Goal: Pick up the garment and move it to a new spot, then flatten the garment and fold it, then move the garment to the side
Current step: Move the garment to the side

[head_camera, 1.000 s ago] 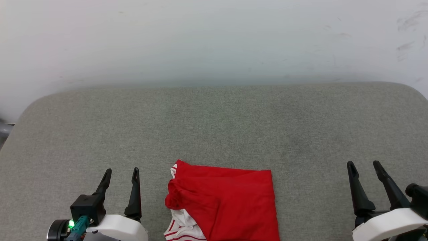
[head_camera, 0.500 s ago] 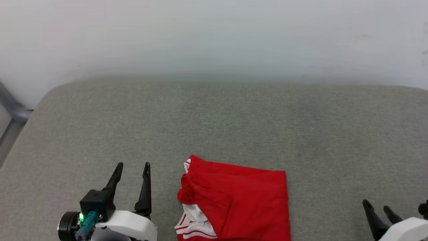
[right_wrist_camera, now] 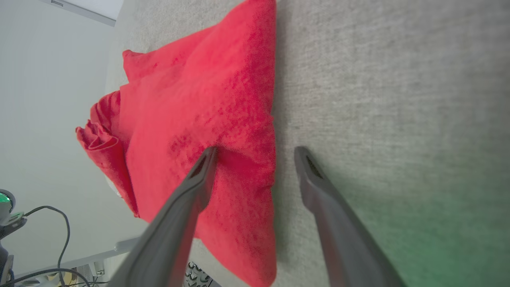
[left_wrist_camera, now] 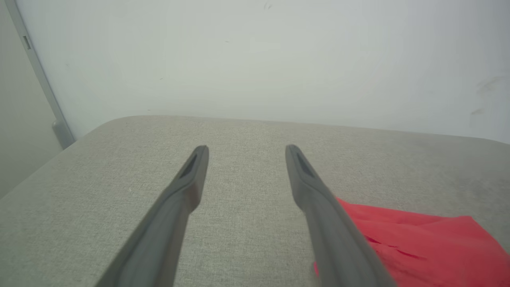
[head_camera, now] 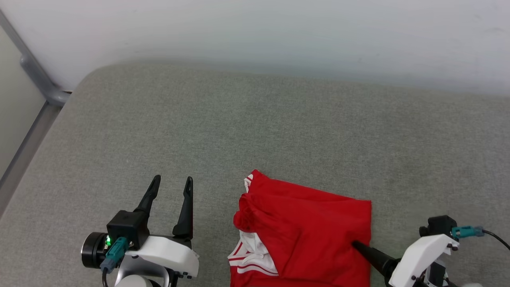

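Note:
The garment (head_camera: 310,223) lies folded on the grey padded surface near its front edge, red with white striped trim showing at its lower left. My left gripper (head_camera: 172,178) stands open to the left of it, apart from the cloth, and the left wrist view shows its fingers (left_wrist_camera: 247,149) spread with the garment (left_wrist_camera: 418,243) to their right. My right gripper (right_wrist_camera: 255,150) is open and straddles the garment's (right_wrist_camera: 199,107) right edge. One finger rests on the red cloth, the other over bare padding. In the head view one dark finger (head_camera: 368,255) touches the garment's right side.
The grey padded surface (head_camera: 279,127) stretches back to a white wall (head_camera: 255,32). A grey metal rail (head_camera: 40,83) runs along the far left, past the rounded corner. Cables hang below the surface edge in the right wrist view (right_wrist_camera: 59,223).
The head camera has turned, so the whole picture has shifted. My right gripper has dropped and swung inward to the garment's right edge. The left gripper and the garment have kept their places.

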Controlling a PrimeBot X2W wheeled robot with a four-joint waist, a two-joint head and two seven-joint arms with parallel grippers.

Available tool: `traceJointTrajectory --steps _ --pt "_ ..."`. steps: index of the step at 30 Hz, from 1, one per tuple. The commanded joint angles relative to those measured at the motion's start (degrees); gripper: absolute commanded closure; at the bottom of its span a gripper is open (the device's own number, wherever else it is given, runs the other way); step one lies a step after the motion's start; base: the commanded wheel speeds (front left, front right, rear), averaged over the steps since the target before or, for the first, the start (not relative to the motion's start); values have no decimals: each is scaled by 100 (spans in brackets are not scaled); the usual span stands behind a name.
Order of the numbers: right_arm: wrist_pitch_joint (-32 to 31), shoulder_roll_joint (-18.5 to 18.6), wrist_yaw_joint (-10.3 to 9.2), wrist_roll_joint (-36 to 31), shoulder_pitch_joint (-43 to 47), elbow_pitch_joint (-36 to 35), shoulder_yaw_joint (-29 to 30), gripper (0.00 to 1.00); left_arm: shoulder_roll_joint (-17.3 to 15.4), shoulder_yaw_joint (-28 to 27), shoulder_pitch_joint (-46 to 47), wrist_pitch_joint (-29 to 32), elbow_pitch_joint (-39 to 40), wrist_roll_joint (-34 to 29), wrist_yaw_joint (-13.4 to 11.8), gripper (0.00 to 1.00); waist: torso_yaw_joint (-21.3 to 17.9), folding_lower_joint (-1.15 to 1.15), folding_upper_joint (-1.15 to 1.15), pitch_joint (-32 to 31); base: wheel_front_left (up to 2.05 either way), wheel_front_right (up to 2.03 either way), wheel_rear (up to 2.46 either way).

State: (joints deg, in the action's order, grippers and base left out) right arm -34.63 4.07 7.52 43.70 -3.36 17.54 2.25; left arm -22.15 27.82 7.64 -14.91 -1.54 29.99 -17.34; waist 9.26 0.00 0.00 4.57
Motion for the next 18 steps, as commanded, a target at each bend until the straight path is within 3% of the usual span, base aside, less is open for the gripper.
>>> traceJointTrajectory --steps 1,7,8,9,15,18 --pt "-9 -40 -8 132 -92 123 -47 0 41 -20 84 -39 -23 -29 28 0 71 0 0 88 0 0 0" --pt "7 -85 -9 393 -352 562 -315 0 122 -112 123 -39 -113 -82 122 0 130 0 0 216 0 0 0" --pt "47 -89 -9 431 -392 609 -362 64 134 -127 128 -39 -126 -92 131 0 129 0 0 225 0 0 0" --pt "63 -91 -9 453 -422 635 -419 100 146 -139 126 -39 -139 -106 152 0 124 0 0 229 0 0 0" --pt "671 160 -8 140 -614 651 -723 100 139 -212 -30 -39 -298 -161 121 0 -131 0 0 -12 0 0 0" --pt "939 365 -8 -323 -610 625 -844 100 132 -233 -110 -39 -295 -181 79 0 -306 0 0 -149 0 0 0"
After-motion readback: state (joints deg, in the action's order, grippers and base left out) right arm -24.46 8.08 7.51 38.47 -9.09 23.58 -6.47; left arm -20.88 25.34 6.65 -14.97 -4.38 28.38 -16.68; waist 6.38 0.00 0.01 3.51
